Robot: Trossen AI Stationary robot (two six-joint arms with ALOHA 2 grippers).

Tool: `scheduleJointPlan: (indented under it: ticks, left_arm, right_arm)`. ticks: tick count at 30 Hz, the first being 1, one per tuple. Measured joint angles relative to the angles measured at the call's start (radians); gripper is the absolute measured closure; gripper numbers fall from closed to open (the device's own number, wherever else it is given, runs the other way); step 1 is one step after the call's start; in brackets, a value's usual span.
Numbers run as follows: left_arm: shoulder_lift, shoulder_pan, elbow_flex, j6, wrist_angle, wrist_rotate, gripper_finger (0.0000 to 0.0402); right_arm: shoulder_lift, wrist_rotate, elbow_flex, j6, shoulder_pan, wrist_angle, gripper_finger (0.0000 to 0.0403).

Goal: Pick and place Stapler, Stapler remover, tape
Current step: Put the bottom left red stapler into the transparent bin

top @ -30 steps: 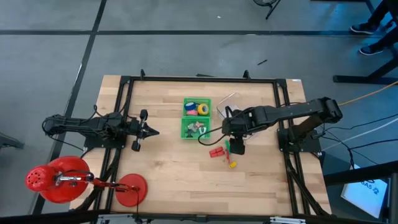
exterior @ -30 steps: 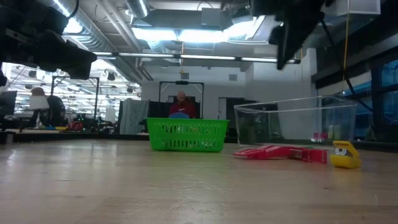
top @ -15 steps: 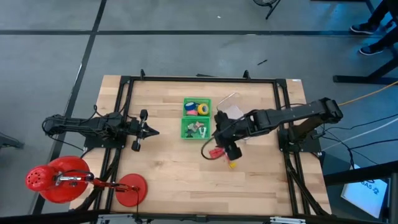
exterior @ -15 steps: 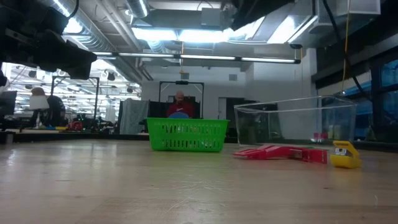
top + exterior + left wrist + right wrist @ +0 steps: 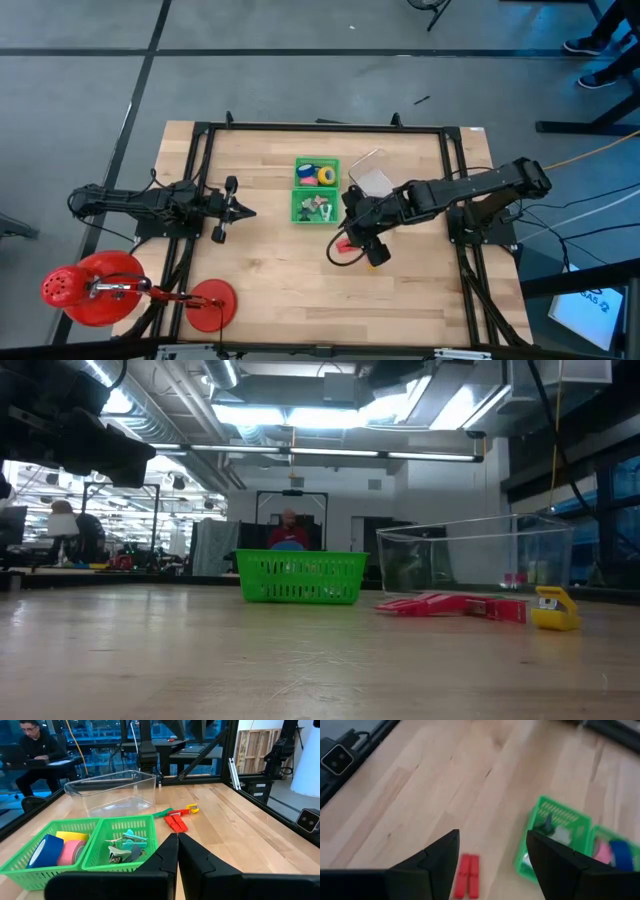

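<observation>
A red stapler lies flat on the wooden table, also in the low view and the left wrist view. My right gripper hovers above it, open, one finger on either side and touching nothing; the high view shows this gripper near the table's middle. One green basket holds blue, pink and yellow tape rolls. The basket beside it holds staple removers. My left gripper waits shut near the left edge.
A clear plastic container stands beyond the baskets toward the far right. A small yellow piece lies by the stapler. A black cable loops near the right gripper. Bare wood lies along the near side. A person sits beyond the table.
My right gripper has moved toward the table's left, from beside the red stapler to a place over it, and has left the low view's upper edge. The stapler, the baskets and the left arm have kept still.
</observation>
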Motion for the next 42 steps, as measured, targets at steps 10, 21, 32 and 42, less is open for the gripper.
scheduleJointPlan:
  ticks: [10, 21, 32, 42]
  left_arm:
    - [0.000, 0.000, 0.000, 0.000, 0.000, 0.000, 0.0394]
    - [0.000, 0.000, 0.000, 0.000, 0.000, 0.000, 0.0397]
    - [0.000, 0.000, 0.000, 0.000, 0.000, 0.000, 0.0397]
    - [0.000, 0.000, 0.000, 0.000, 0.000, 0.000, 0.0394]
  right_arm:
    - [0.000, 0.001, 0.000, 0.096, 0.000, -0.110, 0.0169]
    - [-0.020, 0.001, -0.078, 0.089, 0.000, -0.116, 0.0169]
    - [-0.055, 0.008, -0.325, 0.106, 0.035, 0.067, 0.0169]
    - [-0.055, 0.010, -0.484, -0.021, 0.059, 0.230, 0.0169]
